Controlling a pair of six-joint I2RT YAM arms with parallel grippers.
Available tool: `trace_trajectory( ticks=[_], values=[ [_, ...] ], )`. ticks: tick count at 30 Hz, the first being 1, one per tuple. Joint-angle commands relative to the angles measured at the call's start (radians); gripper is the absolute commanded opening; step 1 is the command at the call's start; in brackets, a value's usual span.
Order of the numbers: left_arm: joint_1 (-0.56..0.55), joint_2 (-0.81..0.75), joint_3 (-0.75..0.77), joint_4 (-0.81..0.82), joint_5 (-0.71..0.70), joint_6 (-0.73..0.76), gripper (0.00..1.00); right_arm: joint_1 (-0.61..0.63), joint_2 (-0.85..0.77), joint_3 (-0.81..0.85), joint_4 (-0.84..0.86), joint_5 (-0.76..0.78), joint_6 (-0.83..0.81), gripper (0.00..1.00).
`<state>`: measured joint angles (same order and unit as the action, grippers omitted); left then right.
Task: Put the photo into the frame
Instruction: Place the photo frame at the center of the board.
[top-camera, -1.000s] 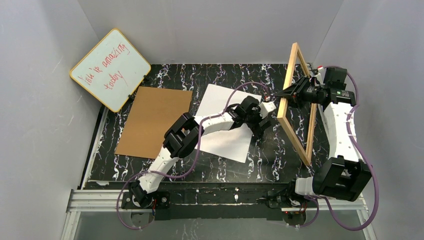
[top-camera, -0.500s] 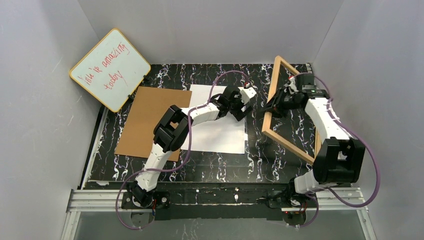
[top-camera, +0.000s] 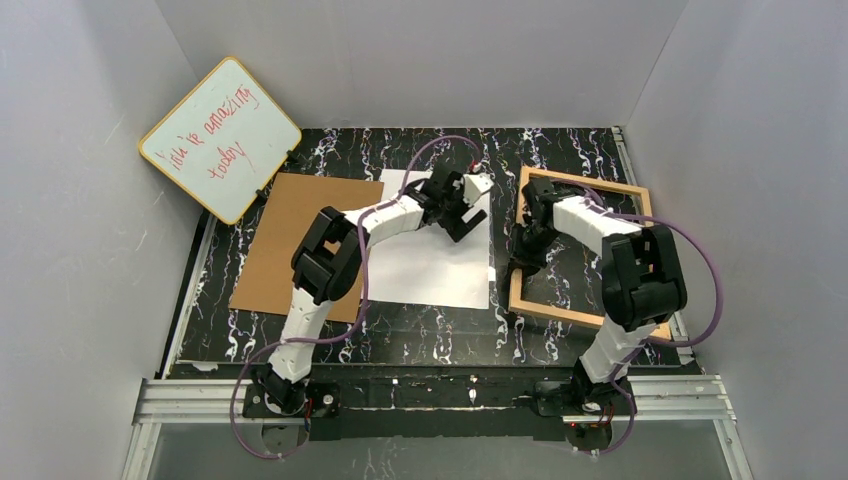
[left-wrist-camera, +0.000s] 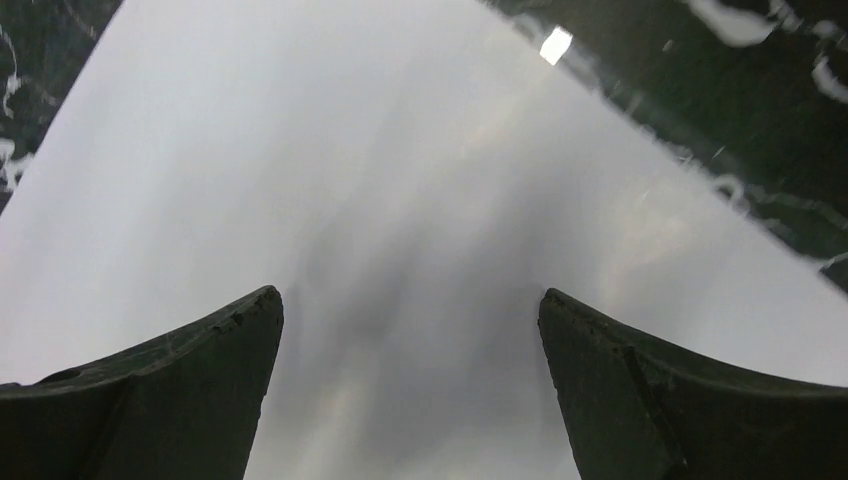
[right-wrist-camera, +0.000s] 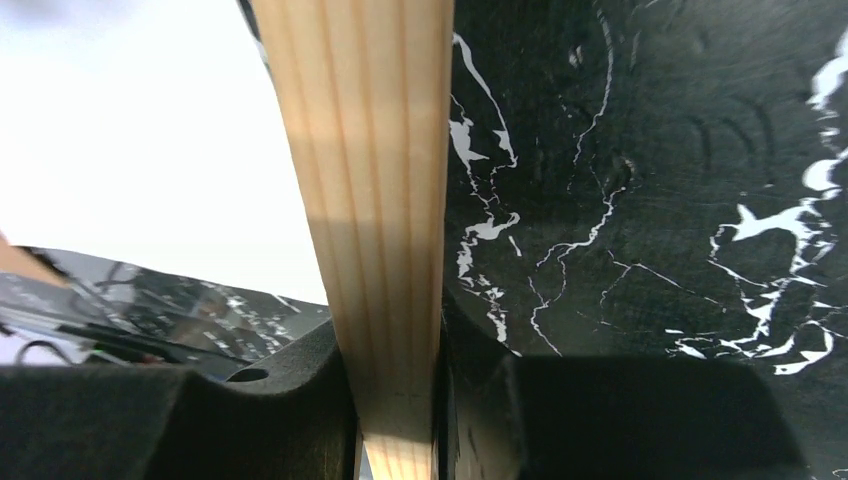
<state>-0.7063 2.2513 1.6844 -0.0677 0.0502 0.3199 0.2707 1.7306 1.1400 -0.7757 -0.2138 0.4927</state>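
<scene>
Right pincer (right-wrist-camera: 395, 400) pinches the left rail of the frame (top-camera: 575, 314), which lies on the right side of the dark marbled worktop (top-camera: 420, 335). Just left of it the photo (top-camera: 440, 275) lies white side up. Farther back, the left pincer (left-wrist-camera: 410, 350) hangs over the photo, spread wide.

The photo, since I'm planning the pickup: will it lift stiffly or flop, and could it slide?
The photo lies white side up, flat as a thin sheet, so it probably flops when lifted by one edge. Lying flush on the table, it likely slides if pushed.
</scene>
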Motion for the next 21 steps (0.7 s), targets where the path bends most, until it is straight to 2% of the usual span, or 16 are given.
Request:
trace_trajectory(
  ticks=[1,3,5,8,12,14,18,21],
  values=[
    [0.076,-0.144,0.029,-0.231,0.05,0.083,0.98,0.039,0.023,-0.026,-0.017,0.059,0.002,0.03],
    [0.107,-0.177,0.005,-0.292,0.064,0.134,0.98,0.048,0.04,-0.037,-0.011,0.075,0.006,0.09],
    [0.142,-0.205,-0.026,-0.342,0.066,0.169,0.98,0.056,0.042,-0.05,-0.004,0.093,0.009,0.25],
    [0.204,-0.233,-0.067,-0.413,0.059,0.215,0.98,0.065,0.029,-0.067,-0.004,0.116,0.014,0.38],
    [0.263,-0.259,-0.117,-0.458,0.072,0.24,0.98,0.074,-0.002,-0.048,-0.025,0.141,0.033,0.61],
    [0.275,-0.276,-0.144,-0.461,0.07,0.251,0.98,0.079,-0.024,-0.02,-0.044,0.157,0.048,0.79],
    [0.294,-0.309,-0.176,-0.463,0.049,0.276,0.98,0.088,-0.091,0.057,-0.071,0.19,0.081,0.89],
    [0.321,-0.325,-0.177,-0.491,0.031,0.3,0.98,0.088,-0.136,0.125,-0.046,0.159,0.126,0.9]
  ],
)
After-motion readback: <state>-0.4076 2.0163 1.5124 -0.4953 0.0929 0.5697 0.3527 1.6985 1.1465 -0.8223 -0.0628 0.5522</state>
